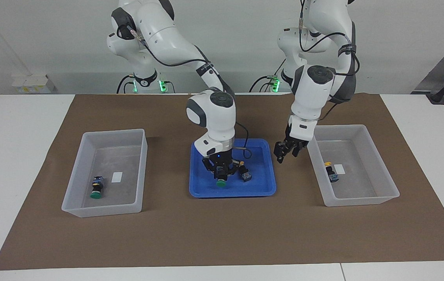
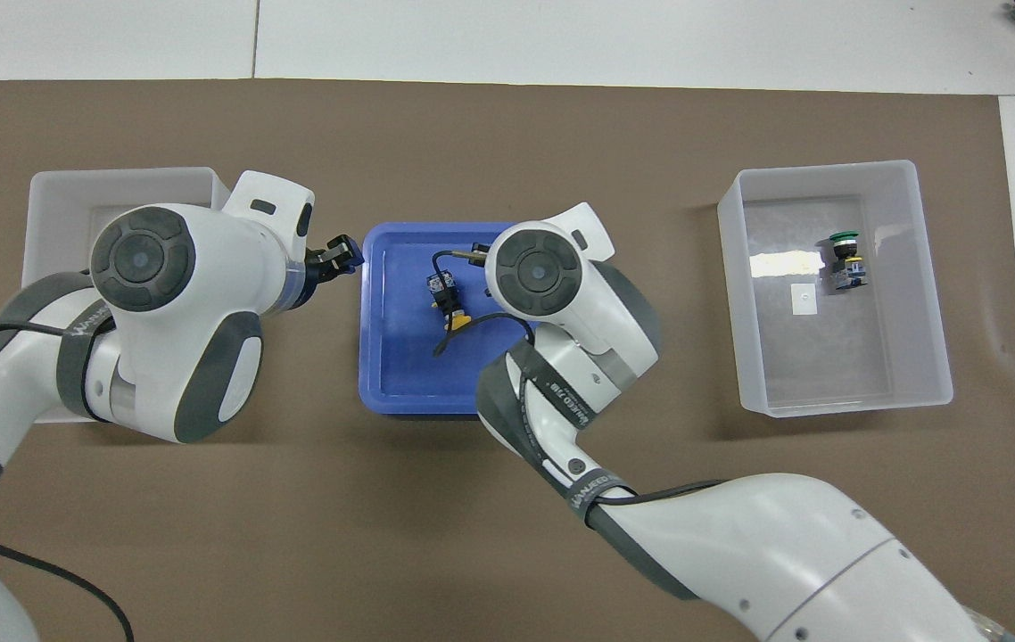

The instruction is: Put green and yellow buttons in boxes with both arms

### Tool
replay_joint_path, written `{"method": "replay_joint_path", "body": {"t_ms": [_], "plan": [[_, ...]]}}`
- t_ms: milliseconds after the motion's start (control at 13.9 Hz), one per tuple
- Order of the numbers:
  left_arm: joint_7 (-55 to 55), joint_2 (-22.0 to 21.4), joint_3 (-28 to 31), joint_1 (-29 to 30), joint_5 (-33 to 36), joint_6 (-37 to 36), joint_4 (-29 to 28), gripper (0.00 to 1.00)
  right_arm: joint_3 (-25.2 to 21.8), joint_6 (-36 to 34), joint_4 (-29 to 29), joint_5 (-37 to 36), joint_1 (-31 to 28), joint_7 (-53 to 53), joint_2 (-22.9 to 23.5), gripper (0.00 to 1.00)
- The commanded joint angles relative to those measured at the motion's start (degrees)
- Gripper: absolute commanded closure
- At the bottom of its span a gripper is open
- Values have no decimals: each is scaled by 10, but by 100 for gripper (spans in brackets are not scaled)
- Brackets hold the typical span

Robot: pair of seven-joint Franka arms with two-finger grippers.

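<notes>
My right gripper (image 1: 221,175) reaches down into the blue tray (image 1: 263,187), shut on a green button (image 1: 221,182) low over the tray floor. In the overhead view its wrist hides both. A yellow button (image 1: 244,174) (image 2: 446,298) lies in the tray beside it. My left gripper (image 1: 286,152) (image 2: 340,257) hangs open and holds nothing, over the mat between the tray and the box (image 1: 382,197) at the left arm's end. That box holds a yellow button (image 1: 330,172). The box (image 1: 74,195) (image 2: 927,267) at the right arm's end holds a green button (image 1: 97,189) (image 2: 846,259).
Everything stands on a brown mat (image 1: 222,234) on the white table (image 1: 11,164). In the overhead view the left arm covers most of its box (image 2: 53,187). The blue tray (image 2: 383,383) stands between the two boxes.
</notes>
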Motion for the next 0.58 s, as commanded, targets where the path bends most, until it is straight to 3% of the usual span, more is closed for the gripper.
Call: {"method": "replay_joint_path", "body": {"t_ms": [0,288,504], "plan": [[-15,11,7,-28,-19,55,-18,28,7,-48,-35,-1,-65,-86,-81,100],[-72,53,9,-68,-22,138,-33,28,7,-48,-96,13,-150,-213,-137,100],[-88,100,10,-88,-22,206,-29,28,8,-41,-104,25,-213,-346,-140,100]]}}
